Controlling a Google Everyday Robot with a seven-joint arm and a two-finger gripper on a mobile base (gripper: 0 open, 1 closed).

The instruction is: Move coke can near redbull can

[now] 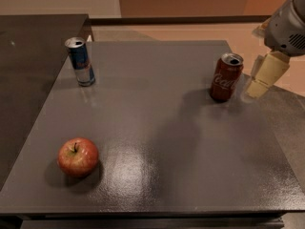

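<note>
The coke can, red with white script and a silver top, stands upright on the right side of the grey table. The redbull can, slim, blue and silver, stands upright near the table's far left corner. My gripper comes in from the right edge of the view. It hangs just to the right of the coke can, at about the can's height, with a small gap between them. It holds nothing that I can see.
A red apple lies at the front left of the table. A darker counter adjoins the table on the left. The table's right edge runs just below and behind my gripper.
</note>
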